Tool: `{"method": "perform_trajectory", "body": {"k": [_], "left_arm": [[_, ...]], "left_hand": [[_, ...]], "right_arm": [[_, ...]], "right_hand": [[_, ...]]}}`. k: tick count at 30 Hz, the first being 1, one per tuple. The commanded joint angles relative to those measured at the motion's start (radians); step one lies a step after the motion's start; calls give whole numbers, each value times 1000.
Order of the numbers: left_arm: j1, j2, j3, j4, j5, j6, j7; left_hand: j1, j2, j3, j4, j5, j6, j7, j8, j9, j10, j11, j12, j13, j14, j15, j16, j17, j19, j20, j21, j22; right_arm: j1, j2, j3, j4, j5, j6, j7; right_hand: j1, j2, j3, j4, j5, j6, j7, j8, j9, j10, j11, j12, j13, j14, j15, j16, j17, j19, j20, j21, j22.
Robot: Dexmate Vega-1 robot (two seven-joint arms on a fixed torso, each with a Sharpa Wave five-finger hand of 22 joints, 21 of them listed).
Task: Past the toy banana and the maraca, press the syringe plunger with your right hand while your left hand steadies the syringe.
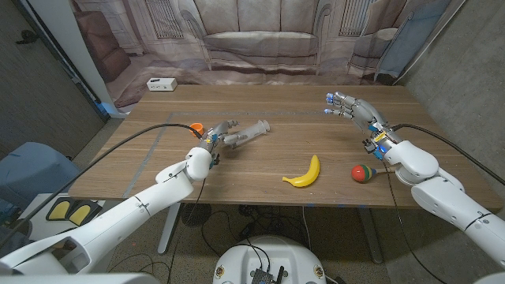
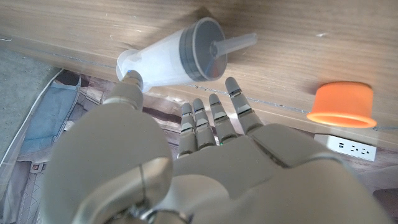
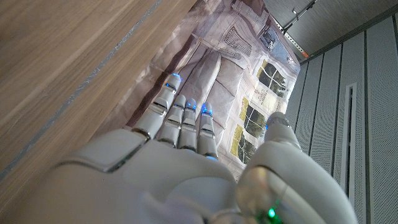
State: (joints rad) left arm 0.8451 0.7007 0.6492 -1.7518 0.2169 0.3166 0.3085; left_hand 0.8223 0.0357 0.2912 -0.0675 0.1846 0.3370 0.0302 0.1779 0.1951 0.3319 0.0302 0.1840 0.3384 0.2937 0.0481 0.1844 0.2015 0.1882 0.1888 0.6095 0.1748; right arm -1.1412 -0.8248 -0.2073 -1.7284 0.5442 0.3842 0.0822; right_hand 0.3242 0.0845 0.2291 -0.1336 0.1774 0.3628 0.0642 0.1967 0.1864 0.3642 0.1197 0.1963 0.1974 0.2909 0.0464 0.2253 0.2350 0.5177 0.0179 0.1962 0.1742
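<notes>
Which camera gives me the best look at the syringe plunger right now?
The left wrist view: the syringe is close, with its nozzle sticking out of the barrel end, clear of the left hand. The head view shows the syringe small, partly behind that hand. The right wrist view has table and backdrop instead.

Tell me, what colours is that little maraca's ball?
Red and green round-headed maraca, clearest in the head view.

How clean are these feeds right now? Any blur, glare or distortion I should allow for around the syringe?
Head view: sharp, evenly lit, wide-angle bowing at the edges; syringe readable, soft shadows. Left wrist view: left hand close and softly blurred, syringe reasonably sharp, a bright glare patch on the table. Right wrist view: right hand near and soft, backdrop clearer.
</notes>
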Motion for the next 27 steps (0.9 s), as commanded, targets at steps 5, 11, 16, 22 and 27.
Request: {"method": "perform_trajectory", "body": {"k": [5, 11, 16, 22, 27], "left_arm": [[45, 9, -55, -35, -34, -75, 52], [61, 12, -85, -40, -67, -118, 58], [79, 23, -107, -67, -64, -127, 77], [99, 29, -139, -82, -83, -176, 91], [113, 35, -171, -70, -138, -273, 70]], "left_hand": [[-42, 10, -14, 19, -2, -18, 13, 2, -1, -13, 12, 8, -5, -22, 0, 2, 2, -21, -5, -16, 3], [-75, 22, -21, 37, -3, -26, 21, 4, -2, -21, 26, 10, -11, -31, 2, 5, 2, -31, -12, -27, 4], [-91, 23, -26, 44, -3, -26, 26, 5, -3, -19, 33, 13, -14, -30, 5, 8, 1, -33, -11, -31, 4], [-119, 23, -36, 56, -4, -29, 42, 7, -4, -12, 36, 18, -21, -25, 0, 12, -1, -30, -28, -37, 3], [-135, 22, -43, 62, -6, -30, 43, 8, -5, -10, 41, 20, -25, -25, 5, 13, -3, -30, -40, -42, 3]], "right_arm": [[5, 8, -8, -5, -9, -4, -8], [9, 13, -11, -6, -12, -3, -12], [12, 18, -14, -3, -10, 0, -12], [15, 27, -18, 3, -4, 2, -13], [17, 41, -22, 3, 6, -2, -19]], "right_hand": [[5, 3, -6, -2, -2, -5, -2, 1, 3, 0, 6, 5, 4, -8, 2, -3, 3, -3, 3, 1, 2], [6, 2, -6, -2, -2, -7, -2, 0, 3, -5, 7, 4, 4, -15, 2, -6, 3, -8, 4, -1, 2], [7, 4, -6, -2, -1, -11, 0, -1, 3, -6, 6, 4, 4, -17, 1, -6, 3, -9, 1, -1, 2], [10, 5, -5, -3, -1, -19, 3, -4, 3, -10, 8, 3, 4, -19, 0, -7, 2, -9, -4, 0, 2], [1, 1, -10, 1, -2, -43, -28, -11, 3, -14, -6, 2, 4, -19, -1, -7, 3, -11, -3, 0, 2]]}}
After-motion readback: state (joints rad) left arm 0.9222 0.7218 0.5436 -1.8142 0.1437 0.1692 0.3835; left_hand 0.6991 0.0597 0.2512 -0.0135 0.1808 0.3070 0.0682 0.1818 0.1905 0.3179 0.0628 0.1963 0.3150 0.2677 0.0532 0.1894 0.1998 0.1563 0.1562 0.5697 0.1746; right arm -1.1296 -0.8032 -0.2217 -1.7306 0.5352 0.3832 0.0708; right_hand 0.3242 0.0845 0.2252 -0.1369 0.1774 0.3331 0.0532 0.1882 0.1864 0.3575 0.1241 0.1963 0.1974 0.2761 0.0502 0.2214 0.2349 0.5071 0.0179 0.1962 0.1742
